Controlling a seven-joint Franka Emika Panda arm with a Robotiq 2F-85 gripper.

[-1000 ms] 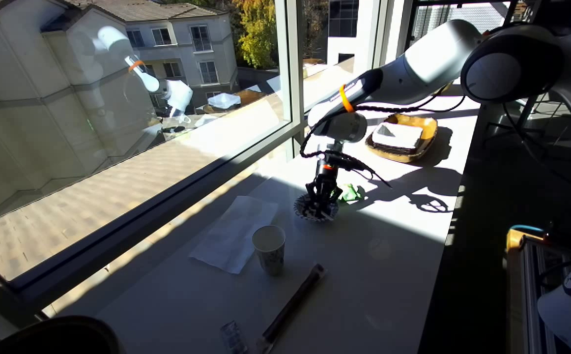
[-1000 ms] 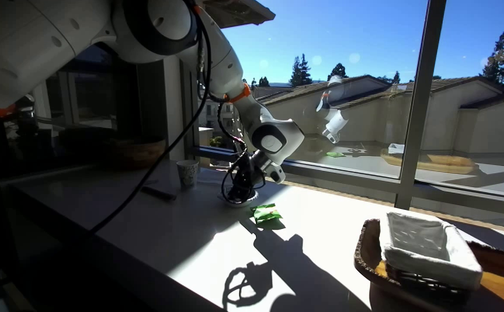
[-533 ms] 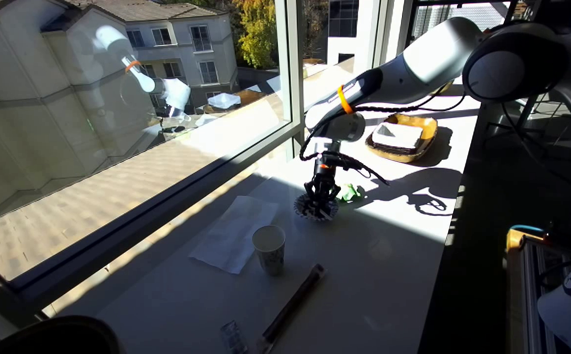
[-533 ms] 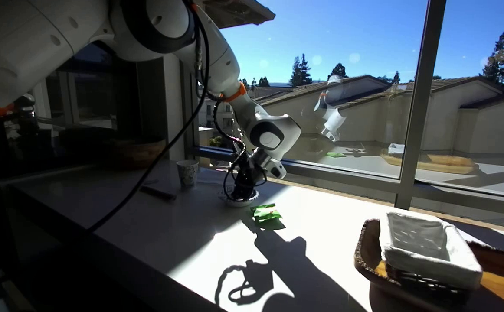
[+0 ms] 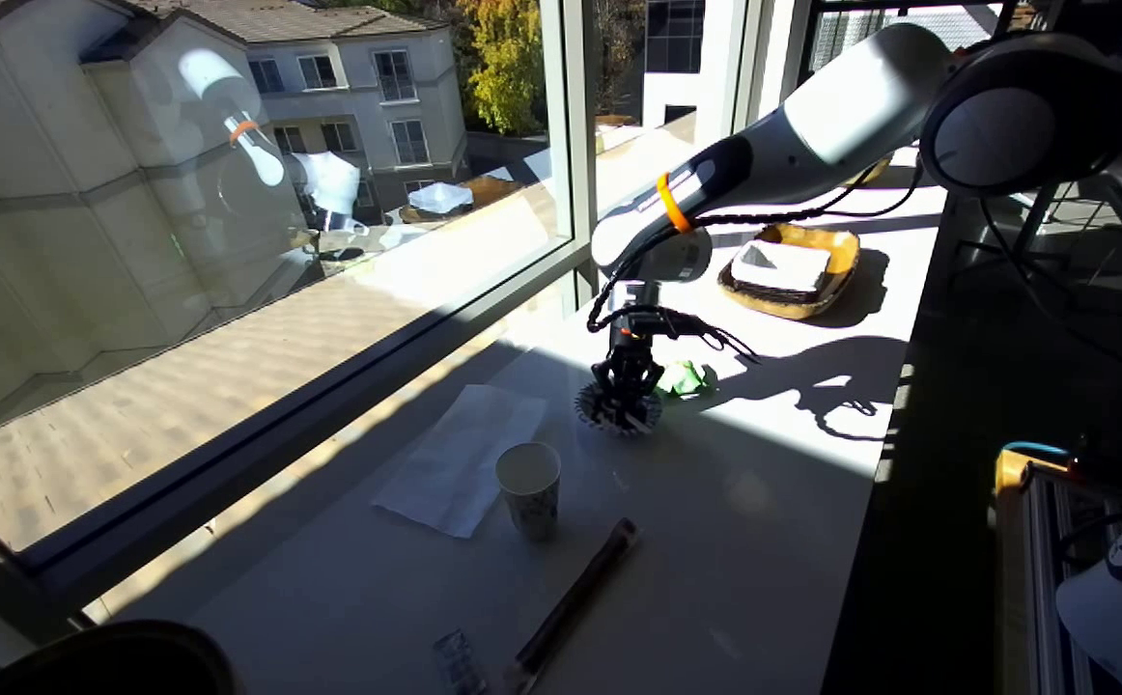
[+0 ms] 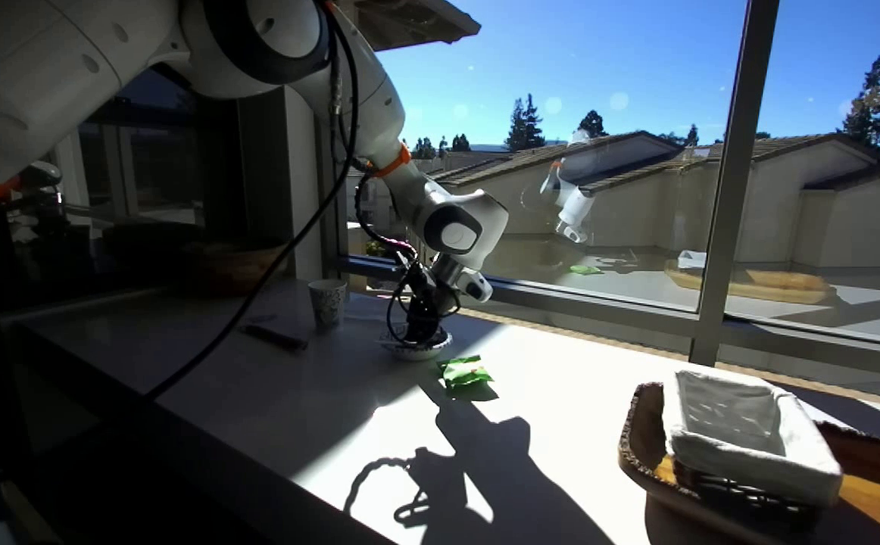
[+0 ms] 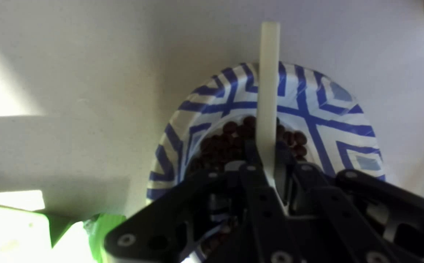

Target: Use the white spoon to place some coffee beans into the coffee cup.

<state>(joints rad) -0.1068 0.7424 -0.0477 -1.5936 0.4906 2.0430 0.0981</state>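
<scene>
My gripper (image 7: 268,160) is shut on the white spoon (image 7: 268,91), holding it by its handle. The handle's free end points up past the rim in the wrist view; the spoon's bowl is hidden by the fingers. The dark brown coffee beans (image 7: 221,146) lie in a white bowl with blue stripes (image 7: 204,104), and the fingertips are low over them. The gripper also shows over the bowl in both exterior views (image 5: 622,410) (image 6: 421,333). The coffee cup (image 5: 529,492) stands upright, apart from the bowl, and shows in both exterior views (image 6: 328,305).
A green packet (image 6: 466,372) lies beside the bowl. A white paper sheet (image 5: 469,458) lies along the window side. A long dark rod (image 5: 575,598) and a small clear packet (image 5: 460,661) lie near the cup. A wooden tray (image 5: 846,256) holds a white-lined basket (image 6: 750,439).
The arm has shifted slightly to the left in both exterior views, and the gripper has tilted a little over the bowl. The bowl has slid very slightly. The cup has not moved.
</scene>
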